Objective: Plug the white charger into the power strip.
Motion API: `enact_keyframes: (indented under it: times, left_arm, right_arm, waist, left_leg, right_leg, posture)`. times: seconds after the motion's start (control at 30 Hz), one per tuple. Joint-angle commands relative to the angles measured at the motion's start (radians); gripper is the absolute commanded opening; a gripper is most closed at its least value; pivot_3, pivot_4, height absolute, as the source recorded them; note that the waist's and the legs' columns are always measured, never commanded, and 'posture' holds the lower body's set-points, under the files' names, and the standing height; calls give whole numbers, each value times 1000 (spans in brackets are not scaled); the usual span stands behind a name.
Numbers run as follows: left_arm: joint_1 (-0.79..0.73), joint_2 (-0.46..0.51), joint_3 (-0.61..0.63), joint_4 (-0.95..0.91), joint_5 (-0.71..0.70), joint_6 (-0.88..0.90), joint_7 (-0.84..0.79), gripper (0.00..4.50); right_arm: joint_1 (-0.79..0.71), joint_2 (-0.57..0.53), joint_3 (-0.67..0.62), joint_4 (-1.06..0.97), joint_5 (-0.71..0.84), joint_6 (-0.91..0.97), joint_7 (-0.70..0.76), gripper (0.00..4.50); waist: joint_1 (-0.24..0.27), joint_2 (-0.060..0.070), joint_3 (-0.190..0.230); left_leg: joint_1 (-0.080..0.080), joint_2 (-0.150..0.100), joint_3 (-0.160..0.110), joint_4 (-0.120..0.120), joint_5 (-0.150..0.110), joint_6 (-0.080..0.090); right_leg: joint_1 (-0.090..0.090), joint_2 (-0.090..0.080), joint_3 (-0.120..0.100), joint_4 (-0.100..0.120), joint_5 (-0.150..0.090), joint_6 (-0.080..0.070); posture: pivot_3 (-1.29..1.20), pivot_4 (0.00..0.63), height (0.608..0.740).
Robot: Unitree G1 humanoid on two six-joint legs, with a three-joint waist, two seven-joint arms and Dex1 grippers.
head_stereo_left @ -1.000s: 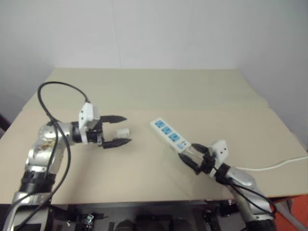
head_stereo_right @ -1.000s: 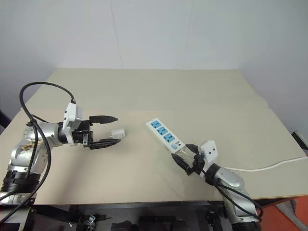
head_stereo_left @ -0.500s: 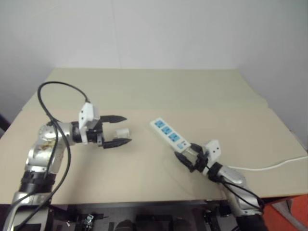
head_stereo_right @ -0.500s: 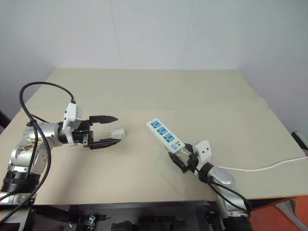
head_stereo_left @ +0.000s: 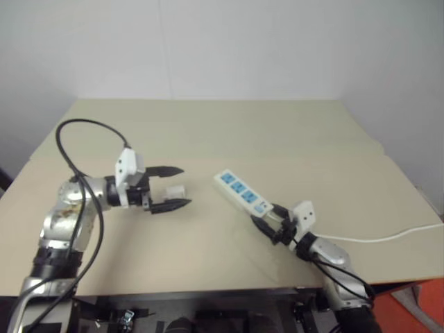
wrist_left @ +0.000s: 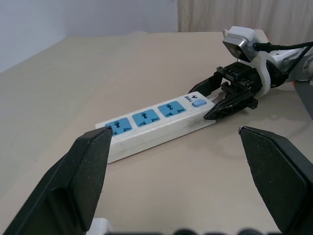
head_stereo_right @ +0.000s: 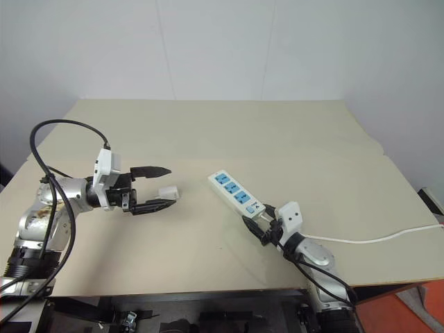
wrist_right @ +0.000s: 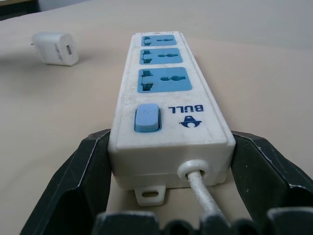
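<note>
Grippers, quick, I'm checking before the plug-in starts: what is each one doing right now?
Left end effector: open, empty, fingers either side of the white charger.
Right end effector: closing around the switch end of the power strip; firm grip cannot be told.

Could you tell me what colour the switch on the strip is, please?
Light blue: the switch on the white strip shows best in the right wrist view.

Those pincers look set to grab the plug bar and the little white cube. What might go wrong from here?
The right gripper straddles only the switch end of the power strip, so the far end may swing when pushed. The cord trails off the table edge and could tug the strip askew. The white charger lies on its side between the open jaws of the left gripper; a skewed grab may leave its prongs badly aimed for a socket.
</note>
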Motion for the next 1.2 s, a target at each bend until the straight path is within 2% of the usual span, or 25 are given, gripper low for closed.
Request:
enact_keyframes:
  times: [0.03,0.13,0.3,0.43,0.57,0.6,0.73,0.83,1.0,1.2]
  left_arm:
    - [-50,0,-5,-13,14,-18,10,4500]
    - [-89,7,-18,15,26,-12,3,4500]
    - [-190,-18,-66,72,112,2,82,4500]
    - [-285,-49,-113,110,207,20,177,4500]
    - [-438,-33,-216,226,328,112,182,4500]
    - [-465,-30,-236,252,355,119,177,4500]
    - [-668,-25,-459,473,566,190,56,4500]
    - [-783,-69,-553,631,650,186,-25,4500]
    - [-894,-173,-615,884,745,127,-43,4500]
    - [-955,-268,-639,1082,813,53,-91,4500]
  right_arm:
    - [9,-61,40,-9,14,-45,144,3417]
    - [-9,-122,41,7,51,-58,267,3417]
    - [-89,-208,56,78,105,-64,492,3417]
    - [-169,-221,79,173,100,-80,601,3417]
    - [-264,-198,113,304,79,-106,695,3417]
    - [-282,-191,119,331,73,-113,708,3417]
    - [-363,-144,153,431,21,-149,720,3417]
    - [-390,-116,156,458,6,-160,714,3417]
    - [-397,-95,156,486,-20,-180,703,3417]
    - [-369,-92,159,469,-34,-188,691,3417]
  waist:
    - [0,0,0]
    - [5,0,0]
    - [4,0,0]
    - [5,0,0]
    - [2,0,0]
    - [1,0,0]
    - [-3,0,0]
    - [-6,0,0]
    - [-15,0,0]
    - [-23,0,0]
  left_leg:
    - [0,0,0,0,0,0]
    - [0,0,0,0,0,0]
    - [0,0,0,0,0,0]
    - [0,0,0,1,0,0]
    - [-1,0,0,1,0,0]
    - [-1,0,1,1,0,0]
    - [0,0,1,1,0,0]
    - [0,0,1,0,0,0]
    - [-2,0,1,1,0,0]
    - [-2,0,1,1,0,0]
  right_leg:
    - [0,0,0,0,0,0]
    - [0,0,0,-1,0,0]
    - [1,0,0,-1,0,0]
    - [1,0,0,-1,0,0]
    - [0,1,0,-1,0,0]
    - [0,1,0,-1,0,0]
    - [0,2,0,-1,0,0]
    - [0,2,0,0,0,0]
    - [-1,2,0,0,0,0]
    - [-1,2,0,0,0,0]
  posture:
    - [0,150,740]
    - [0,150,740]
    - [0,150,740]
    - [0,150,740]
    - [0,150,740]
    - [0,150,740]
    - [0,150,740]
    - [0,150,740]
    - [0,150,740]
    - [0,150,740]
